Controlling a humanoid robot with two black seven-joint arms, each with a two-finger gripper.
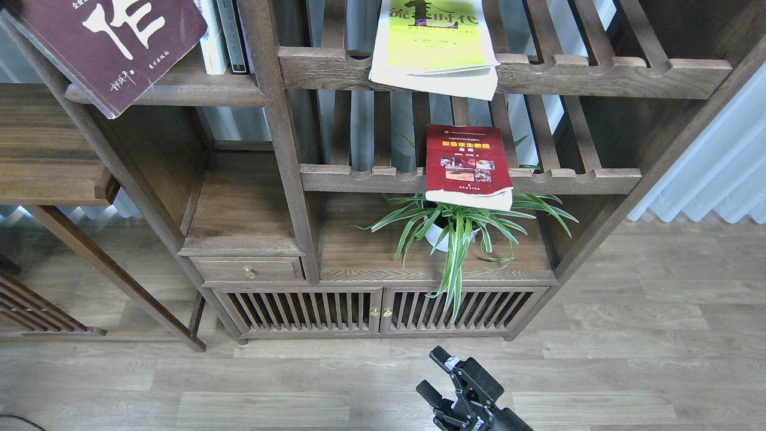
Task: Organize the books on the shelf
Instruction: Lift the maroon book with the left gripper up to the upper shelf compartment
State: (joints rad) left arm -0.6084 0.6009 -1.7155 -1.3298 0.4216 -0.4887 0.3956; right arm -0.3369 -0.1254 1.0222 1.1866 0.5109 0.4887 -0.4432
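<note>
While the right end effector (441, 376) is hanging spread and empty below the cabinet, the maroon book (111, 42) is tilting over the shelf (173, 93), left of the white books (206, 42).

right gripper (444, 376): matte black, two angular fingers | small pale patch on far fingertip | linkage bars and pivots exposed

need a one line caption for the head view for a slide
Maroon book tilted at the solid shelf top left; yellow-green book and red book lie on slatted racks; right gripper open below.
</note>
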